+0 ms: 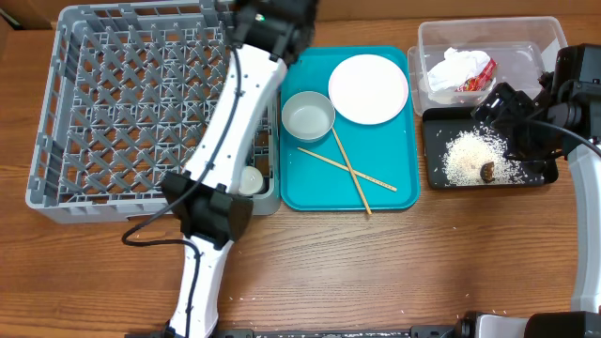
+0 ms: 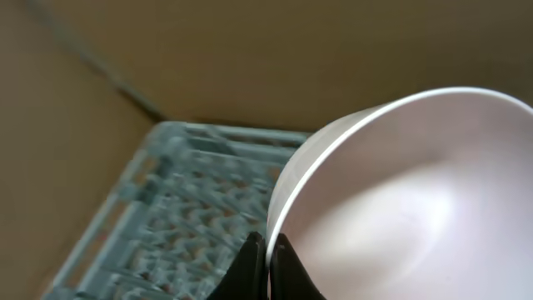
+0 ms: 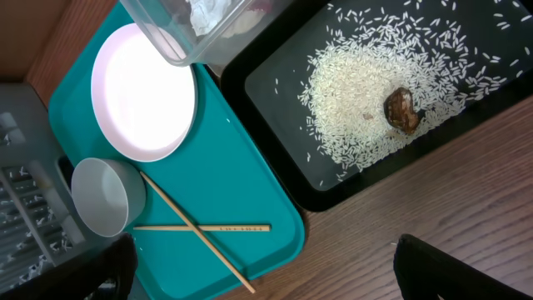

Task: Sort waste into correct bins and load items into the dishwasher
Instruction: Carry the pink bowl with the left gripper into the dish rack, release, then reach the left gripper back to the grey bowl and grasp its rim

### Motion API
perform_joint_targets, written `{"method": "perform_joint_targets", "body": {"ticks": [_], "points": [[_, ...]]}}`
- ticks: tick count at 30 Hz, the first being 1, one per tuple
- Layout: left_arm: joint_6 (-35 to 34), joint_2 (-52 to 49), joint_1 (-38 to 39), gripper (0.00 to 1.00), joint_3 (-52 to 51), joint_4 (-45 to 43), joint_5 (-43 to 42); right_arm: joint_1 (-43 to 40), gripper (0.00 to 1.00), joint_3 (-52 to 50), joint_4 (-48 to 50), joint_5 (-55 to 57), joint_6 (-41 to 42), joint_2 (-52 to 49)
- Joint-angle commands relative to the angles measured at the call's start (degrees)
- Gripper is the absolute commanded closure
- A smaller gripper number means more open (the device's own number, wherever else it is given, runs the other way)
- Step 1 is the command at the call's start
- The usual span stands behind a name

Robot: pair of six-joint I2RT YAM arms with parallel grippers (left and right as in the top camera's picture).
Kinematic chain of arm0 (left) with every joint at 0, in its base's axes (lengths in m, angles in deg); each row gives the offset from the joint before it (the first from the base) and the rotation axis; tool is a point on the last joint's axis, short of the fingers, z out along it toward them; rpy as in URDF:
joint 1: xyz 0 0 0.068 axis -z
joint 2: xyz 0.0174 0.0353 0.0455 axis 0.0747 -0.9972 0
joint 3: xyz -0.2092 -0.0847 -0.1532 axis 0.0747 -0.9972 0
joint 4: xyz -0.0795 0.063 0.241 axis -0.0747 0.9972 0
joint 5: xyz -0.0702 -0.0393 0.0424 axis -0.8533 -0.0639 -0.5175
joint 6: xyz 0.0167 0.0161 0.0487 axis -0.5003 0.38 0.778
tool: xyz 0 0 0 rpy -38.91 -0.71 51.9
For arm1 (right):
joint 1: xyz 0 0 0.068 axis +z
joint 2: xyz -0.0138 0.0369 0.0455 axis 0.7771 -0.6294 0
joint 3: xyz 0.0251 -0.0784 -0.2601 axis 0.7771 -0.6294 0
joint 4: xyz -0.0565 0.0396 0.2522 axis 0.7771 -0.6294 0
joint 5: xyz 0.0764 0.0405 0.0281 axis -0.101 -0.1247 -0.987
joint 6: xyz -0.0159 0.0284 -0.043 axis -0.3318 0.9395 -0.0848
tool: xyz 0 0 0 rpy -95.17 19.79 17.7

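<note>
While left gripper (image 2: pixel 268 265) pinches bowl (image 2: pixel 400 208) rim between jaws, it's prob. light, stiff, slick, breakable; rack (image 2: pixel 183 217) beyond jaws; right gripper (image 3: pixel 266 275) spread wide, empty.

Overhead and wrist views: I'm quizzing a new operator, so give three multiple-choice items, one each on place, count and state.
1. The rice lies: A on the teal tray; B in the black tray; C in the white bowl.
2. Chopsticks on the teal tray: A three; B one; C two.
3. The left gripper is: A shut on the white bowl's rim; B open, empty; C shut on a chopstick.
Answers: B, grains heaped on black; C, two crossed sticks; A, fingers pinch the rim.
</note>
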Motion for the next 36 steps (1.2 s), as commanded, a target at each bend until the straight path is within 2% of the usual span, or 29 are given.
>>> {"method": "perform_joint_targets", "body": {"ticks": [1,7,14,20,27,32,36], "points": [[1.07,-1.86,-3.54,0.96,-2.21,-3.85,11.08,-0.11,0.00,0.83,0.17,0.55,-0.31,0.26],[1.64,-6.14,-6.82,0.96,-3.63,-12.11,12.22,-0.11,0.00,0.83,0.17,0.55,-0.31,0.26],[6.29,-12.52,-6.78,0.96,-3.63,-18.27,19.56,-0.11,0.00,0.85,0.17,0.55,-0.33,0.26],[6.27,-17.20,-5.86,0.96,-3.65,-18.34,22.45,-0.11,0.00,0.83,0.17,0.55,-0.31,0.26],[6.25,-18.27,-4.04,0.96,-3.65,-18.38,22.62,-0.11,0.00,0.85,0.17,0.55,-0.33,0.26],[11.10,-18.27,-3.43,0.96,-3.65,-16.39,17.55,-0.11,0.00,0.85,0.17,0.55,-0.33,0.26],[11.19,-18.27,-3.43,0.96,-3.65,-11.67,13.25,-0.11,0.00,0.85,0.17,0.55,-0.33,0.26]]}}
